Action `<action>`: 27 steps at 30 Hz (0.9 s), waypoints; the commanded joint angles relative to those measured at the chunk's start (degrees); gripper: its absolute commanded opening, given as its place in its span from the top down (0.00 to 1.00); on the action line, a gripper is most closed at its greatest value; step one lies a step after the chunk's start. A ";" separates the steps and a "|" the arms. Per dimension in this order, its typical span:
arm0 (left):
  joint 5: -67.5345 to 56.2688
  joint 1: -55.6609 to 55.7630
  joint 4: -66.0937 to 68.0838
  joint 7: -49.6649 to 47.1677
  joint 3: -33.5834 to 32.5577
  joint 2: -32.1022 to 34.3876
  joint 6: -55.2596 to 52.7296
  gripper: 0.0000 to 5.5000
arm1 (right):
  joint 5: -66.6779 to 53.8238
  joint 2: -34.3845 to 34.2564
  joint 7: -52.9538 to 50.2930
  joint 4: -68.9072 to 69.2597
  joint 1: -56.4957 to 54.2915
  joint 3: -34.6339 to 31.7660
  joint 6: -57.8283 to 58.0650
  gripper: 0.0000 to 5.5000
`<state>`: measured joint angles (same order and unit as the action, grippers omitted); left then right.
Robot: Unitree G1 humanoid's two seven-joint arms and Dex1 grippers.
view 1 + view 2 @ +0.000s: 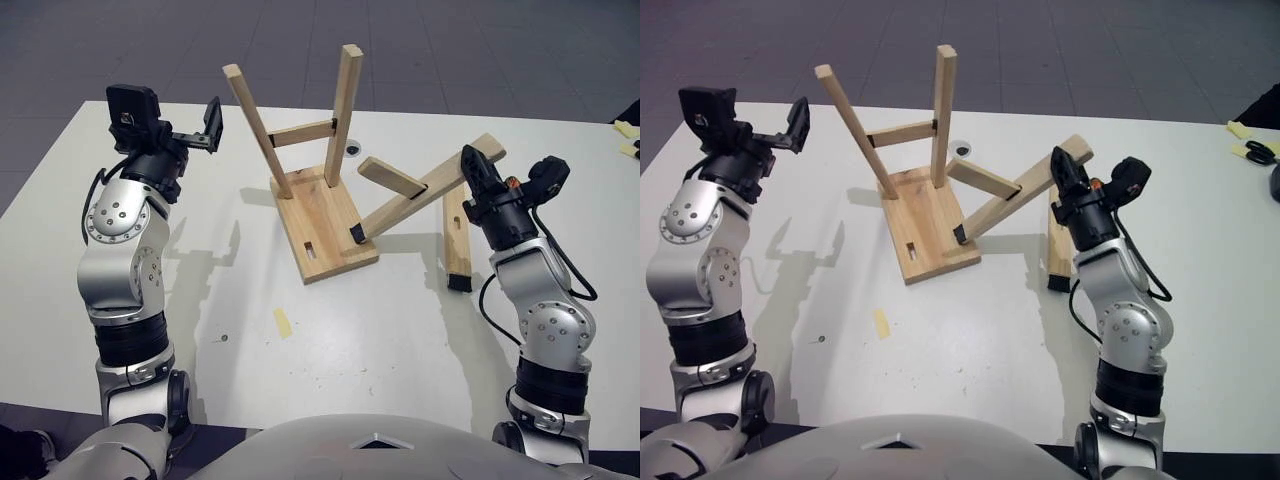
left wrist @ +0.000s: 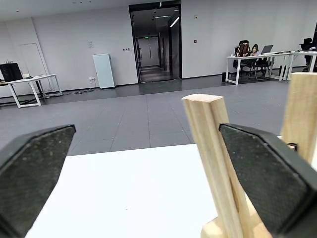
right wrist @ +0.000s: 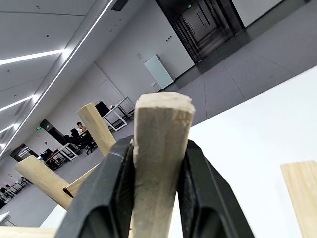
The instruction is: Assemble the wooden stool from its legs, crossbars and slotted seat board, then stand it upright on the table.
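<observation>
Now your right end effector (image 1: 472, 172) clamps a slanted leg (image 1: 410, 200) propped on the seat board (image 1: 320, 240); your left end effector (image 1: 208, 128) hangs open.

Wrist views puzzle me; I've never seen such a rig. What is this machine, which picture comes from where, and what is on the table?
A humanoid robot with two arms, each ending in a two-finger gripper. The wide pictures come from its head, looking down; the close ones from cameras on its wrists. On the table lies the seat board, two legs standing on it, joined by a crossbar. The right gripper is shut on a third leg, leaning with its foot on the board. The left gripper is open beside one upright leg. A fourth leg lies flat nearby.
</observation>
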<state>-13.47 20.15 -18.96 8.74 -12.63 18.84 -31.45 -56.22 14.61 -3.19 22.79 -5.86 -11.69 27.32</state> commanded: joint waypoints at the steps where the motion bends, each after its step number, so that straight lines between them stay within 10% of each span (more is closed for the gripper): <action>1: 0.61 -1.22 -0.79 -0.33 1.34 -0.47 -0.57 0.02 | 8.20 2.02 3.10 -0.74 2.79 4.15 0.70 0.81; 13: 1.43 -1.40 0.00 -0.50 2.70 -0.47 0.43 0.02 | 22.21 12.11 7.88 -2.94 7.39 12.49 6.83 0.81; 27: 3.87 -2.89 -0.34 -0.99 6.69 -0.52 0.75 0.02 | 7.65 18.01 6.20 0.06 -8.11 14.10 31.39 0.81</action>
<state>-11.37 18.71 -18.97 8.14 -7.64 18.56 -31.22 -45.95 28.75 6.49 28.87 -14.19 -0.05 37.24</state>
